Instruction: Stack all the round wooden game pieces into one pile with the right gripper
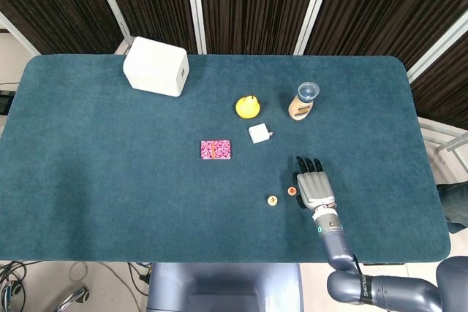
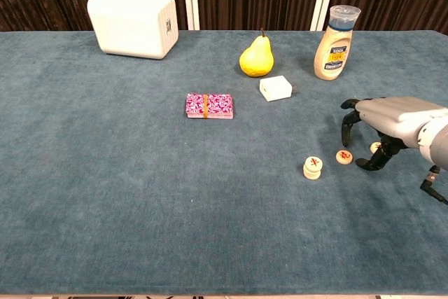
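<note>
A short stack of round wooden pieces [image 2: 313, 167] stands on the blue table cloth; the head view shows the stack [image 1: 272, 200] too. Just right of it lies a single piece with a red mark [image 2: 344, 156] [image 1: 292, 191]. A third piece [image 2: 376, 147] lies further right, partly hidden by my right hand [image 2: 383, 122] [image 1: 313, 184]. That hand arches low over it with its fingers apart, fingertips [image 2: 346, 128] pointing down and the thumb by the cloth. It holds nothing. In the head view the hand covers the third piece. My left hand shows in neither view.
Behind the pieces stand a sauce bottle [image 2: 335, 42], a yellow pear [image 2: 256, 59] and a small white charger [image 2: 276, 88]. A pink card pack [image 2: 208, 105] lies mid-table. At the back left sits a white box [image 2: 133, 21]. The table's front edge [image 1: 292, 261] runs on the near side of the hand.
</note>
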Tool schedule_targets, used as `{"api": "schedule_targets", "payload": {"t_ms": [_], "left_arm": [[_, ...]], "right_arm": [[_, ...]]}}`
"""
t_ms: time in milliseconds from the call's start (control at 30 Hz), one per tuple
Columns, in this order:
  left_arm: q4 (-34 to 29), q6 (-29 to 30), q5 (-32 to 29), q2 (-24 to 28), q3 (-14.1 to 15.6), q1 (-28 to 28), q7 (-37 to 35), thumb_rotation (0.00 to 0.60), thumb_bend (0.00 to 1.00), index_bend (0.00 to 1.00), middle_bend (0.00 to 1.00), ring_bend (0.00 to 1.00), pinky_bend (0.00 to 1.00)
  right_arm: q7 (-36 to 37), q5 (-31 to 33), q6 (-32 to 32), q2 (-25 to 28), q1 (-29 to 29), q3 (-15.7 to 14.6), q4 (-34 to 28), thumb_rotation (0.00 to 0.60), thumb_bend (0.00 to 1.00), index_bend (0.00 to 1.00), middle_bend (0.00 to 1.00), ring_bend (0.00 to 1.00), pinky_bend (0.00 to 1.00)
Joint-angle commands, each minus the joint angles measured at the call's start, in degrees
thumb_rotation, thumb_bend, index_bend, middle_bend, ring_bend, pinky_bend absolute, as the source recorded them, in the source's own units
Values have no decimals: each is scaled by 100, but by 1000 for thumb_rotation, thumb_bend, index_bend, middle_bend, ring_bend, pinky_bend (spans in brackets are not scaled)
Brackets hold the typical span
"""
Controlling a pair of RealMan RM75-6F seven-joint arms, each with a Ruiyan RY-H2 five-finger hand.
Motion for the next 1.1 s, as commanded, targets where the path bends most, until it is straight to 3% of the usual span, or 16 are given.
{"api": "schedule_targets", "payload": {"t_ms": [33,1100], "left_arm": [[-3,-2,4,1,2,-2,1,600,95,0,0,0,50],[11,12,-21,13,-20,13,-55,600,94,0,0,0,50]], "right_arm": [[12,-26,2,-32,-13,4,11,600,401,439,0,0,0],[-90,-81,-62,-330,-57,124,218,600,401,522,0,0,0]]}}
